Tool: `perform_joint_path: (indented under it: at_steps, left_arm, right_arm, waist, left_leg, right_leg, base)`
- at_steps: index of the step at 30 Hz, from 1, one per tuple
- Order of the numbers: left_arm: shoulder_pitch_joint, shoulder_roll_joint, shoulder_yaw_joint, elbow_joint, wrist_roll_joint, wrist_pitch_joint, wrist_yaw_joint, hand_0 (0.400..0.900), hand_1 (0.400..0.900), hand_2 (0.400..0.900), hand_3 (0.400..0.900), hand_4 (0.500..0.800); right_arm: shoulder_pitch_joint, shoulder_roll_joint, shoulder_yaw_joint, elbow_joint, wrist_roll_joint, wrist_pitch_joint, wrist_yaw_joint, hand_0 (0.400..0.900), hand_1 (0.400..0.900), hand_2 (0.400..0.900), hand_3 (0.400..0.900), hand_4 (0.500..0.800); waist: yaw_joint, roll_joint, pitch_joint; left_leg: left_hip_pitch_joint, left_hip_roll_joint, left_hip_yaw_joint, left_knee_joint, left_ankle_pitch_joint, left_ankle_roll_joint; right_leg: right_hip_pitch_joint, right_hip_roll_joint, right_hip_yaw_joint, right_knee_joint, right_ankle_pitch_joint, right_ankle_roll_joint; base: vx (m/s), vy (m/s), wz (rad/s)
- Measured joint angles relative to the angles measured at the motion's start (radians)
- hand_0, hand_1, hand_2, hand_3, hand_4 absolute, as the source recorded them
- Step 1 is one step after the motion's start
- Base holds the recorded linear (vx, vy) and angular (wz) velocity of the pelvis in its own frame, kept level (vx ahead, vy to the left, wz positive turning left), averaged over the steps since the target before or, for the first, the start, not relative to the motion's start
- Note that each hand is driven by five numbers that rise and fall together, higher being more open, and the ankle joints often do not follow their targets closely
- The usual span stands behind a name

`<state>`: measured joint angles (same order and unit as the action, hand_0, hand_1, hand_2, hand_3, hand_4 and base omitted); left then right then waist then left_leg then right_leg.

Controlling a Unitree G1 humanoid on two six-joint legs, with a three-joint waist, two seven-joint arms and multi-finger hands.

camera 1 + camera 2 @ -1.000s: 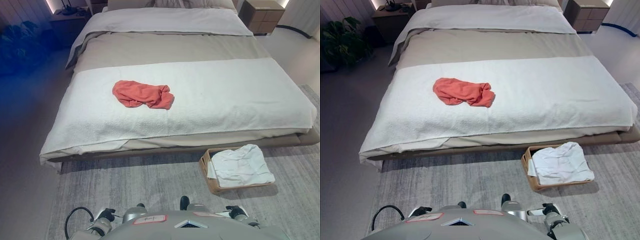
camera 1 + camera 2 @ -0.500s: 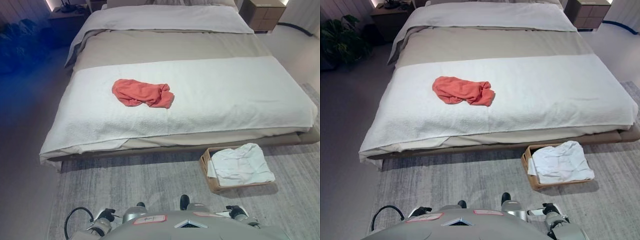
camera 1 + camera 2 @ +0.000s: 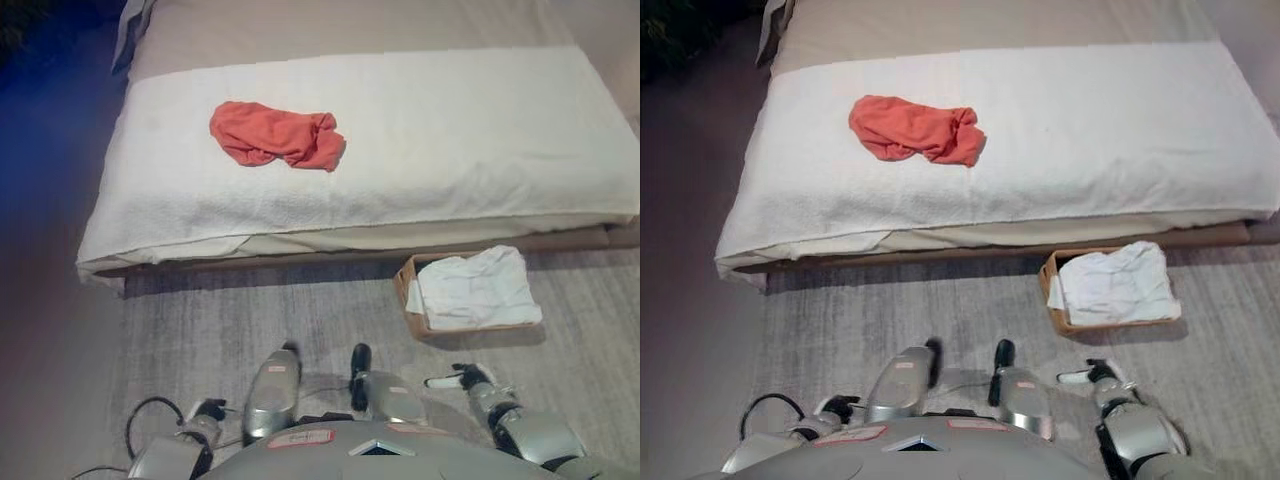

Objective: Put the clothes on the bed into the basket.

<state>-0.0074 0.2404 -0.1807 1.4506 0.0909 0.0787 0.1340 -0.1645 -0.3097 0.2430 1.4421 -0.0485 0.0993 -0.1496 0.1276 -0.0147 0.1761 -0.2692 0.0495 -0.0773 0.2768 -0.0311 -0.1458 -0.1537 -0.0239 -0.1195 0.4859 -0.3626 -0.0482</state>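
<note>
A crumpled coral-red garment (image 3: 275, 135) lies on the white cover of the bed (image 3: 480, 130), left of the middle. On the grey rug by the bed's near edge stands a tan basket (image 3: 403, 291), with a white cloth (image 3: 470, 288) bunched inside and draped over its rim. My right hand (image 3: 462, 381) hangs low at the bottom right, below the basket and apart from it. At the bottom left my left hand (image 3: 205, 411) shows only as a small dark shape above the rug. Neither hand touches any cloth.
A grey rug (image 3: 200, 330) covers the floor between me and the bed. Bare floor (image 3: 50, 330) runs along the bed's left side. The beige sheet (image 3: 330, 25) lies beyond the white cover.
The camera has tipped downward, so the whole scene sits higher in view. Both arms and hands show more at the bottom. The red garment, basket and white cloth have not moved.
</note>
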Motion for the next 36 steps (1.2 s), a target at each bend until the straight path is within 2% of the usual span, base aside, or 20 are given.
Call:
perform_joint_path:
  at_steps: [1,3,6,9,11,13,14,15,16,17,18,20,21,22,23,24,28,31,33,36]
  left_arm:
    - [-0.003,0.022,0.002,-0.011,-0.010,0.001,0.005,0.900,0.900,0.900,0.900,0.800]
    - [0.002,0.027,0.002,-0.004,-0.021,0.010,0.004,0.900,0.900,0.900,0.900,0.800]
    - [0.031,-0.032,0.010,-0.005,-0.033,0.016,0.004,0.900,0.900,0.900,0.900,0.800]
    - [0.061,-0.058,0.020,0.007,-0.047,0.033,0.004,0.900,0.900,0.900,0.900,0.800]
    - [0.063,-0.050,0.035,0.006,-0.049,0.031,0.006,0.900,0.900,0.900,0.900,0.800]
    - [0.068,-0.039,0.043,0.022,-0.049,0.028,0.011,0.900,0.900,0.900,0.900,0.800]
    - [0.088,-0.043,0.043,0.013,-0.049,0.028,0.012,0.900,0.900,0.900,0.900,0.800]
    - [0.072,-0.027,0.043,0.004,-0.049,0.029,0.012,0.900,0.900,0.900,0.900,0.800]
    - [0.049,-0.014,0.044,-0.011,-0.049,0.022,0.010,0.900,0.900,0.900,0.900,0.800]
    - [0.018,-0.007,0.040,-0.024,-0.049,0.006,0.012,0.900,0.900,0.900,0.900,0.800]
    - [-0.018,0.001,0.040,-0.036,-0.048,-0.007,0.010,0.900,0.900,0.900,0.900,0.800]
    - [-0.056,0.032,0.009,-0.073,-0.047,-0.016,0.010,0.900,0.900,0.900,0.900,0.800]
    - [-0.076,0.036,0.007,-0.083,-0.045,-0.019,0.010,0.900,0.900,0.900,0.900,0.800]
    - [-0.085,0.041,0.005,-0.092,-0.045,-0.020,0.011,0.900,0.900,0.900,0.900,0.800]
    - [-0.083,0.043,0.006,-0.093,-0.046,-0.020,0.010,0.900,0.900,0.900,0.900,0.800]
    - [-0.079,0.046,0.006,-0.092,-0.046,-0.016,0.010,0.900,0.900,0.900,0.900,0.800]
    - [-0.055,0.043,0.001,-0.083,-0.034,-0.006,0.001,0.900,0.900,0.900,0.900,0.800]
    - [-0.029,0.036,-0.012,-0.048,-0.006,0.006,-0.018,0.900,0.900,0.900,0.900,0.800]
    - [-0.029,0.044,-0.035,-0.059,0.005,0.003,-0.018,0.900,0.900,0.900,0.900,0.800]
    - [0.015,-0.021,-0.055,-0.082,0.014,-0.020,-0.022,0.900,0.900,0.900,0.900,0.800]
  right_arm:
    - [0.000,0.025,-0.006,-0.003,0.000,-0.003,0.002,0.900,0.900,0.900,0.900,0.800]
    - [-0.002,0.048,-0.011,0.002,0.000,0.000,0.003,0.900,0.900,0.900,0.900,0.800]
    - [-0.010,0.022,-0.012,0.014,0.002,0.000,0.003,0.900,0.900,0.900,0.900,0.800]
    - [-0.013,0.023,-0.012,0.000,0.003,-0.001,0.005,0.900,0.900,0.900,0.900,0.800]
    - [0.008,0.028,-0.013,0.000,0.004,0.003,0.006,0.900,0.900,0.900,0.900,0.800]
    - [0.043,0.039,-0.012,0.014,0.004,0.002,0.007,0.900,0.900,0.900,0.900,0.800]
    - [0.065,0.034,-0.010,0.021,0.004,0.003,0.008,0.900,0.900,0.900,0.900,0.800]
    - [0.067,0.056,-0.009,0.021,0.004,0.004,0.009,0.900,0.900,0.900,0.900,0.800]
    - [0.060,0.070,-0.009,0.010,0.004,0.005,0.012,0.900,0.900,0.900,0.900,0.800]
    - [0.050,0.078,-0.007,0.006,0.004,0.002,0.013,0.900,0.900,0.900,0.900,0.800]
    - [0.031,0.082,-0.003,-0.024,0.005,-0.001,0.015,0.900,0.900,0.900,0.900,0.800]
    - [0.015,0.089,0.004,-0.056,0.008,-0.013,0.024,0.900,0.900,0.900,0.900,0.800]
    - [0.004,0.082,0.007,-0.070,0.008,-0.022,0.025,0.900,0.900,0.900,0.900,0.800]
    - [-0.005,0.078,0.013,-0.070,0.008,-0.030,0.025,0.900,0.900,0.900,0.900,0.800]
    - [-0.004,0.076,0.014,-0.072,0.008,-0.029,0.026,0.900,0.900,0.900,0.900,0.800]
    - [-0.003,0.075,0.024,-0.072,0.008,-0.029,0.026,0.900,0.900,0.900,0.900,0.800]
    - [0.008,0.058,0.002,-0.073,0.024,-0.028,0.025,0.900,0.900,0.900,0.900,0.800]
    - [0.010,0.058,-0.026,-0.094,0.043,-0.031,0.022,0.900,0.900,0.900,0.900,0.800]
    - [0.026,0.064,-0.031,-0.090,0.028,-0.023,0.017,0.900,0.900,0.900,0.900,0.800]
    - [-0.010,-0.007,0.018,-0.068,-0.052,0.008,-0.001,0.900,0.900,0.900,0.900,0.800]
  waist:
    - [0.002,-0.016,0.018]
    - [0.024,-0.060,0.007]
    - [0.074,-0.004,0.029]
    - [0.084,0.036,0.027]
    - [0.109,0.030,0.001]
    - [0.105,-0.009,-0.062]
    - [0.119,-0.020,-0.114]
    - [0.107,-0.075,-0.114]
    - [0.110,-0.089,-0.122]
    - [0.107,-0.089,-0.123]
    - [0.110,-0.085,-0.125]
    - [0.065,-0.075,-0.130]
    - [0.047,-0.047,-0.109]
    - [0.031,-0.020,-0.093]
    - [0.020,0.000,-0.082]
    - [0.008,0.019,-0.073]
    - [-0.051,0.063,-0.032]
    - [-0.102,0.035,-0.012]
    - [-0.102,-0.015,-0.005]
    - [-0.094,-0.004,0.006]
  left_leg:
    - [-0.022,0.014,-0.001,0.026,0.008,0.015]
    - [-0.069,0.035,0.004,-0.130,0.049,0.002]
    - [-0.088,0.115,-0.002,-0.281,0.088,0.000]
    - [-0.103,0.162,0.014,-0.246,0.131,-0.014]
    - [-0.097,0.149,0.034,-0.213,0.154,0.011]
    - [-0.099,0.089,0.046,-0.165,0.168,0.030]
    - [-0.046,0.087,0.065,-0.217,0.196,0.043]
    - [-0.036,0.036,0.105,-0.212,0.196,0.049]
    - [-0.027,0.020,0.131,-0.205,0.190,0.096]
    - [-0.025,0.012,0.146,-0.195,0.182,0.130]
    - [-0.021,-0.009,0.160,-0.167,0.151,0.149]
    - [0.006,-0.045,0.126,-0.171,0.111,0.198]
    - [0.049,-0.044,0.104,-0.207,0.115,0.216]
    - [0.098,-0.043,0.094,-0.236,0.129,0.220]
    - [0.146,-0.044,0.083,-0.261,0.113,0.238]
    - [0.180,-0.038,0.070,-0.275,0.097,0.245]
    - [0.234,-0.017,0.014,-0.300,0.085,0.242]
    - [0.248,-0.021,-0.057,-0.299,0.052,0.212]
    - [0.267,-0.050,-0.132,-0.292,0.038,0.152]
    - [0.256,-0.120,-0.119,-0.099,-0.051,0.117]
  right_leg:
    - [0.011,0.008,0.026,-0.009,-0.016,-0.018]
    - [0.035,0.019,0.046,-0.141,0.076,-0.052]
    - [0.143,0.062,0.122,-0.316,0.158,0.025]
    - [0.234,0.080,0.180,-0.371,0.139,0.006]
    - [0.260,0.057,0.198,-0.351,0.088,0.009]
    - [0.288,-0.020,0.196,-0.325,0.017,0.009]
    - [0.289,-0.052,0.189,-0.297,0.013,0.050]
    - [0.285,-0.119,0.181,-0.252,0.004,0.080]
    - [0.249,-0.152,0.138,-0.187,0.047,0.120]
    - [0.220,-0.176,0.085,-0.107,0.078,0.125]
    - [0.193,-0.192,0.064,-0.023,0.119,0.130]
    - [0.186,-0.162,0.165,0.073,0.334,0.184]
    - [0.163,-0.161,0.153,0.150,0.321,0.202]
    - [0.145,-0.185,0.076,0.193,0.288,0.216]
    - [0.131,-0.194,0.006,0.205,0.258,0.212]
    - [0.102,-0.178,-0.014,0.205,0.225,0.204]
    - [-0.014,-0.149,-0.130,-0.055,0.189,0.167]
    - [-0.011,-0.144,-0.056,-0.349,0.288,0.191]
    - [0.019,-0.159,-0.009,-0.420,0.303,0.214]
    - [0.062,-0.147,-0.018,-0.441,0.311,0.221]
  base:
    - [0.49,0.076,-0.58]
    - [0.51,0.123,-0.58]
    - [0.61,0.230,-0.61]
    - [0.73,0.402,-0.45]
    - [0.63,0.416,-0.07]
    - [0.49,0.307,-0.10]
    - [0.41,0.294,-0.22]
    - [0.40,0.351,-0.10]
    - [0.47,0.413,0.16]
    - [0.48,0.446,0.37]
    - [0.47,0.451,0.51]
    - [0.44,0.408,0.48]
    - [0.47,0.305,0.51]
    - [0.50,0.232,0.52]
    - [0.44,0.144,0.57]
    - [0.44,0.098,0.61]
    - [0.42,-0.026,0.76]
    - [0.38,-0.107,0.81]
    - [0.30,-0.110,0.43]
    - [0.22,-0.153,0.35]
